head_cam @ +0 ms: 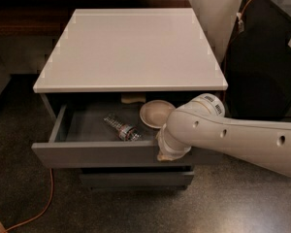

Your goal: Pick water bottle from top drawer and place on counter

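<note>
The top drawer (102,154) of the grey cabinet stands pulled open. The water bottle (122,128) lies on its side in the middle of the drawer's dark interior, white cap toward the back left. The white counter (131,47) above it is bare. My gripper (166,153) is at the end of the white arm that comes in from the right. It sits at the top edge of the drawer front, right of the bottle and apart from it. Its tip shows just below the wrist, at the drawer edge.
A round beige bowl (156,113) sits in the drawer right of the bottle, partly behind my arm. A pale object (132,99) lies at the drawer's back. A lower drawer (136,178) is below. An orange cable (43,203) runs on the floor at left. A black cabinet (266,67) stands at right.
</note>
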You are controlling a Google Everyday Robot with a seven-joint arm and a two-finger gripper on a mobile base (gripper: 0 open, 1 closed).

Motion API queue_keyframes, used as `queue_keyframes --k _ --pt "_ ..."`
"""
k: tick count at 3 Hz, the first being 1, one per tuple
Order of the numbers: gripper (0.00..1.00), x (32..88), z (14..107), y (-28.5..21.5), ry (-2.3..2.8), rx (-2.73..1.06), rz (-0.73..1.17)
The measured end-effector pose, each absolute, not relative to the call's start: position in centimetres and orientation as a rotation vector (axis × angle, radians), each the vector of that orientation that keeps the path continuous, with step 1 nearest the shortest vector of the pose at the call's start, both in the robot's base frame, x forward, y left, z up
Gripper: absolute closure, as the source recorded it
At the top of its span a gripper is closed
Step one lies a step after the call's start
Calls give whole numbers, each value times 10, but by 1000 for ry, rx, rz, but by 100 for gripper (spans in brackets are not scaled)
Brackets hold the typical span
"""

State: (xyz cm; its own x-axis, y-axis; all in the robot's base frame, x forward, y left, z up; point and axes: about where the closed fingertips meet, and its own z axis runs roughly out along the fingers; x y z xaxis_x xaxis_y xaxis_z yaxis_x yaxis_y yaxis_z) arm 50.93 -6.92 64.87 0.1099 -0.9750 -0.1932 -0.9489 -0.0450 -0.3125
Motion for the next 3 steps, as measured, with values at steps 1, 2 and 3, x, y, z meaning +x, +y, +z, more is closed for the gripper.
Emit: queue_keyframes --k 1,2,3 --pt "30 509 649 -69 1879 -2036 -100" --pt "2 506 649 -68 1878 -2038 -97" --pt "0 482 651 -60 1875 -2052 -76"
